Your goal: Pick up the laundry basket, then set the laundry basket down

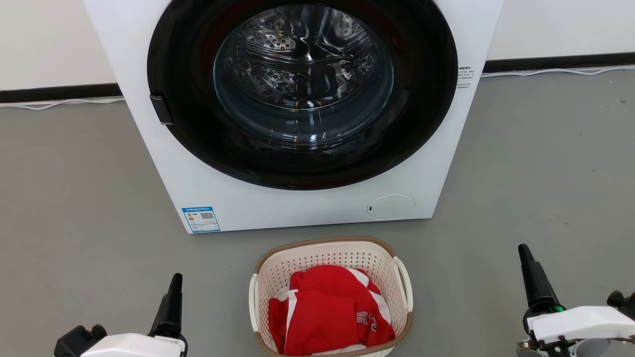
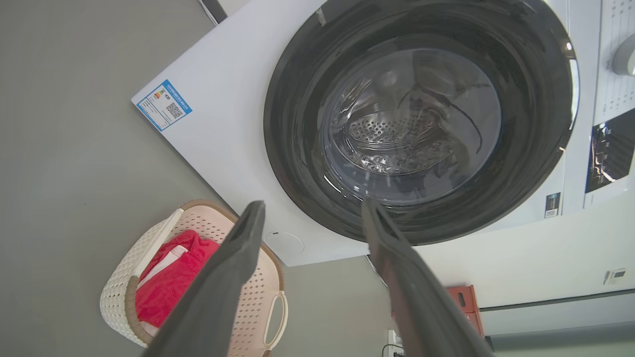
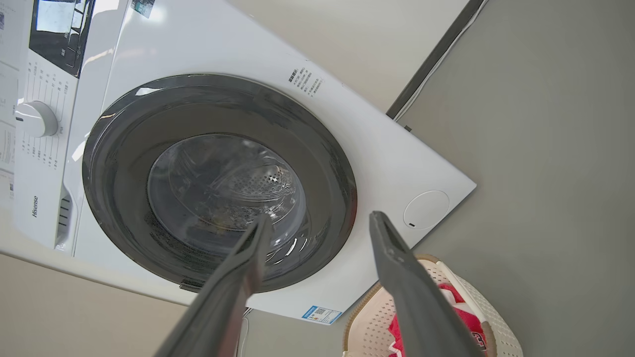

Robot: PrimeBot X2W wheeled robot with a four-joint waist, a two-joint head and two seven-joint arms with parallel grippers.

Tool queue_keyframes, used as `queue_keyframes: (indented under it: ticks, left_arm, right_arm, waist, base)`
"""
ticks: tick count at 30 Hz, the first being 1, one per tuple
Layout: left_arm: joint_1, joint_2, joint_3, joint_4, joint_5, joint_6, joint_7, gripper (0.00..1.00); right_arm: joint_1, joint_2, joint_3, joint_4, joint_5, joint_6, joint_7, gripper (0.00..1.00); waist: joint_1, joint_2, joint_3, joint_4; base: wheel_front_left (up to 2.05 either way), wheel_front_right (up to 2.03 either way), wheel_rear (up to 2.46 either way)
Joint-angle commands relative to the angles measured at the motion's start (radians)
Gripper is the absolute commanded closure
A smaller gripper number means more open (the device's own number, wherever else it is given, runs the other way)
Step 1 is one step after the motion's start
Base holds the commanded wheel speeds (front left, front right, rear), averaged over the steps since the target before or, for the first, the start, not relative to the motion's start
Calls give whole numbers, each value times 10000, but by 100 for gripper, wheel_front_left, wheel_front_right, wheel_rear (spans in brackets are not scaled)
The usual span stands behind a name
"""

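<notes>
Left pincer [image 2: 312, 204]: fingers spread, empty, left of the basket. Cream-white perforated plastic laundry basket [image 1: 325, 260], brown rim, red garment [image 1: 327, 312] inside, sits on grey floor [image 1: 74, 198] before white washing machine [image 1: 297, 210]. Right pincer [image 3: 320, 218]: spread, empty.

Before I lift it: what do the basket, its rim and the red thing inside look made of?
Laundry basket: looks like moulded plastic, cream and matt, with regular punched holes across its walls.
Rim: brown woven-look band, probably plastic too, though a real weave can't be ruled out.
Red garment: soft fabric with folds, creases and white stripes; the weave is too fine to tell.
</notes>
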Motion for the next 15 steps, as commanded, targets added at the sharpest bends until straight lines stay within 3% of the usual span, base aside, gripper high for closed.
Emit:
queue_keyframes:
  ticks: [1,15]
  left_arm:
    - [-503,91,144,-323,393,71,-106,0]
    - [-503,115,53,-396,3003,333,-522,0]
  right_arm:
    - [-372,-229,91,-332,-414,31,-172,0]
    - [-465,-425,273,-202,-2477,40,-582,0]
  waist:
    - [-1,0,1,-2]
    - [-1,0,-25,32]
  base:
    - [0,0,0]
    - [0,0,0]
